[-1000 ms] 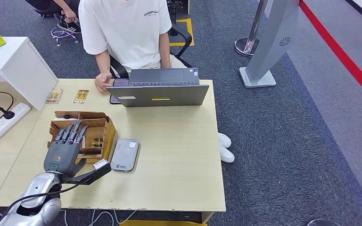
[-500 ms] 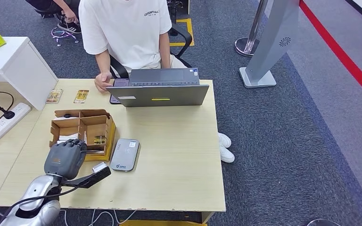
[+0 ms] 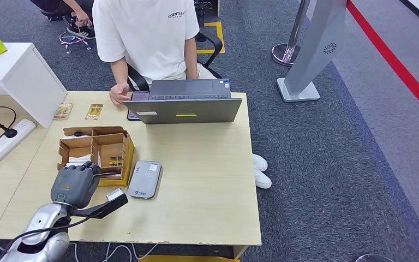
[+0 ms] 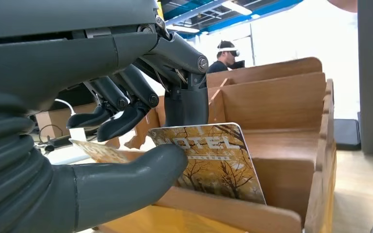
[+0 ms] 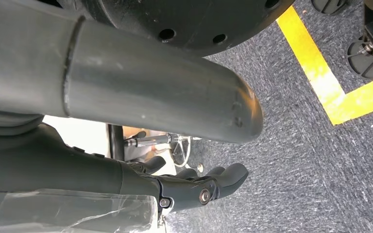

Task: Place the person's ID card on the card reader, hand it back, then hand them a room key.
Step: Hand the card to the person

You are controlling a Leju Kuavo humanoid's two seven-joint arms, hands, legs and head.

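My left hand [image 3: 75, 184] sits at the near side of a cardboard box [image 3: 121, 143] with several compartments, its fingers curled down into it. In the left wrist view the thumb [image 4: 126, 179] presses a room key card [image 4: 218, 162], printed HOTEL over a tree picture, against a finger [image 4: 188, 104] behind it, at the box's [image 4: 281, 97] front wall. The grey card reader [image 3: 144, 179] lies flat on the table just right of the box. A person in a white T-shirt [image 3: 142, 33] sits behind the laptop, one hand [image 3: 119, 94] on the far table edge. My right hand [image 5: 199, 187] hangs over the carpet and holds nothing.
An open grey laptop [image 3: 188, 103] stands at the table's far side. Two small cards [image 3: 63, 111] [image 3: 94, 111] lie at the far left beside a white cabinet [image 3: 16, 82]. A power strip [image 3: 3, 143] with cables lies at the left. A grey stand [image 3: 311, 49] is on the carpet.
One second ago my left hand's fingers lay stretched out over the box. They have curled down into its near compartment and closed on the key card. Since half a second ago little has moved.
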